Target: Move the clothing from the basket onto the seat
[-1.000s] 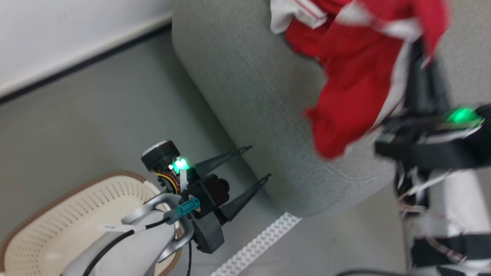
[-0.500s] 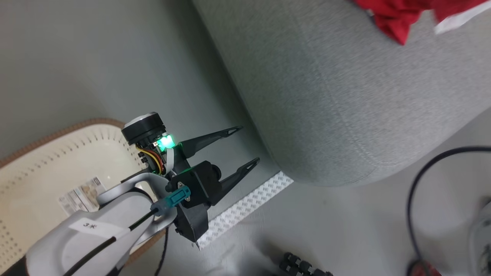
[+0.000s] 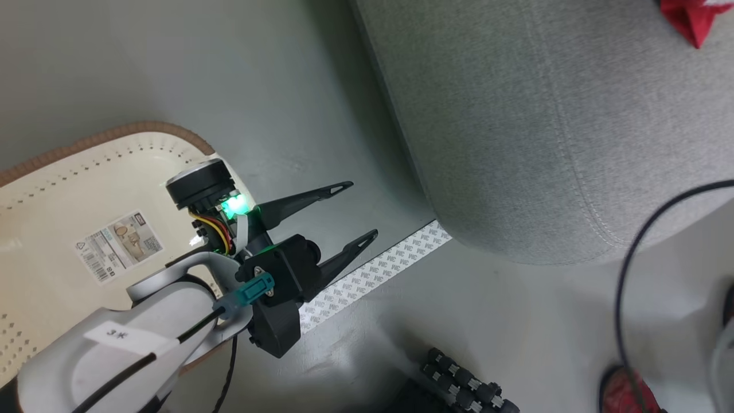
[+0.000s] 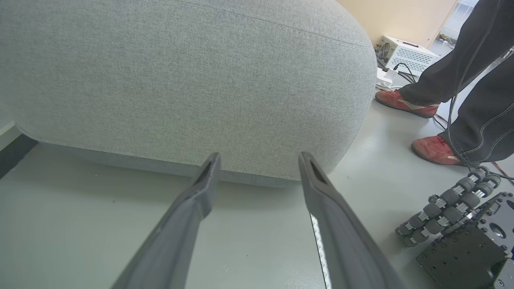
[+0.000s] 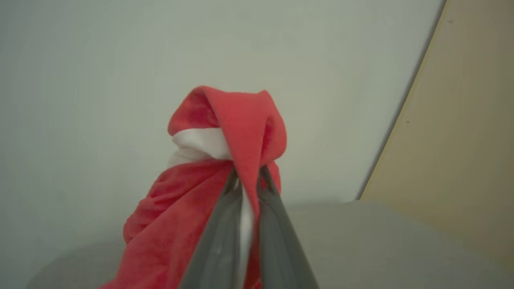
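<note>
Soft, even light; faint shadow under the seat (image 4: pixel 180 80), right wrist view hazy and low-contrast.

The head view looks steeply down onto the grey floor (image 3: pixel 275 86), taking in the rounded end of the large grey-green woven-fabric sofa (image 3: pixel 516 132) and the cream-white perforated plastic basket (image 3: pixel 57 189). The left wrist view sits low near that floor, facing the same sofa end close up; both share the white patterned tape strip (image 3: pixel 367 275) and black roller wheel (image 3: pixel 464 381). The right wrist view faces a pale wall (image 5: pixel 100 60), very near the bright red garment (image 5: pixel 180 208).
</note>
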Robot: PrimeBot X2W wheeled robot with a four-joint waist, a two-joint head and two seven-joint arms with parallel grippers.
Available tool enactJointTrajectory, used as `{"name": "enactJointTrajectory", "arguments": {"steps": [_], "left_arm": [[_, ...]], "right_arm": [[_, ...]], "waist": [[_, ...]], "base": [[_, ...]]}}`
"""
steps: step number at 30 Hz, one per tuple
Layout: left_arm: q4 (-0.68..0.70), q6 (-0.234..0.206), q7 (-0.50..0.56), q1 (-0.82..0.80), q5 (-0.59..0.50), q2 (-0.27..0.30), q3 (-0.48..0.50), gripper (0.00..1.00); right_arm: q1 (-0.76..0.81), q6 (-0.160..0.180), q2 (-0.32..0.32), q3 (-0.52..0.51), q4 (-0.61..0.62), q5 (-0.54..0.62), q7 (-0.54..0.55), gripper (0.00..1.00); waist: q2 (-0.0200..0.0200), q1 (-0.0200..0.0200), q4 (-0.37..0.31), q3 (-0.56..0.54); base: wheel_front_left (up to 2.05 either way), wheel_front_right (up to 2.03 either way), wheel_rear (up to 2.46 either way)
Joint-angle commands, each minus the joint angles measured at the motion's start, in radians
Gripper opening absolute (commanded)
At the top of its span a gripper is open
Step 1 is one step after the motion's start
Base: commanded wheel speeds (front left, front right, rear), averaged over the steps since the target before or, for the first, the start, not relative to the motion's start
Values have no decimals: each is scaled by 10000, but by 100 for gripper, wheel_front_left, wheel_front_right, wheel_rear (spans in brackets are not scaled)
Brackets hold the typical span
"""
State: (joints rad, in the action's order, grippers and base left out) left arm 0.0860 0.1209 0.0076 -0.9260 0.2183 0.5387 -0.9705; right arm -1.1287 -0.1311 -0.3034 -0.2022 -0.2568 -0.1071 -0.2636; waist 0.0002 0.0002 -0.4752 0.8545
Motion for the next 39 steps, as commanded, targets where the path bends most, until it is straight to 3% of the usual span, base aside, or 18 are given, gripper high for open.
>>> {"name": "enactJointTrajectory", "arguments": {"steps": [1, 4, 9, 17, 18, 20, 21, 28, 34, 39], "left_arm": [[63, -56, -2, -53, 75, 106, 40, 100], [148, -113, 56, -45, 35, 206, 58, 100], [348, -244, 190, 188, 0, 425, 12, 100], [423, -435, 232, 502, 159, 571, -36, 100], [418, -468, 208, 502, 165, 562, -37, 100], [390, -512, 153, 467, 170, 505, -39, 100], [354, -533, 82, 458, 173, 468, -38, 100], [-213, -983, -557, 828, 400, 183, 147, 100], [-866, -1668, -1352, 1504, 912, 0, 557, 100], [-1291, -2138, -2001, 2151, 1623, -149, 1077, 100]], "right_arm": [[101, 6, 175, -73, -389, -35, -5, 0], [299, 6, 835, -462, -1589, -286, -2, 0], [357, 6, 1431, -695, -2329, -107, -2, 0], [277, 6, 1791, -561, -2864, 202, -2, 0], [289, 6, 1800, -547, -2872, 248, -2, 7], [445, 7, 1731, -515, -2794, 568, -2, 65], [543, 7, 1699, -528, -2769, 723, -2, 100], [1980, 7, 1888, -309, -1608, 1617, -2, 100], [3550, 7, 2084, 533, -863, 1121, -2, 100], [4357, 7, 2199, 1124, -1050, 600, -2, 100]], "waist": [[-2, -2, 101, 133], [-2, -2, 103, 211], [-2, -2, 48, 230], [-2, -2, -43, -76], [-2, -2, -47, -140], [-2, -2, -36, -281], [-2, -2, -15, -381], [-2, -2, 280, -1368], [-2, -2, 704, -2445], [-2, -2, 1037, -3168]], "base": [[0, 0, 0], [0, 0, 0], [0, 0, 0], [0, 0, 0], [0, 0, 0], [0, 0, 0], [0, 0, 0], [0, 0, 0], [0, 0, 0], [0, 0, 0]]}}
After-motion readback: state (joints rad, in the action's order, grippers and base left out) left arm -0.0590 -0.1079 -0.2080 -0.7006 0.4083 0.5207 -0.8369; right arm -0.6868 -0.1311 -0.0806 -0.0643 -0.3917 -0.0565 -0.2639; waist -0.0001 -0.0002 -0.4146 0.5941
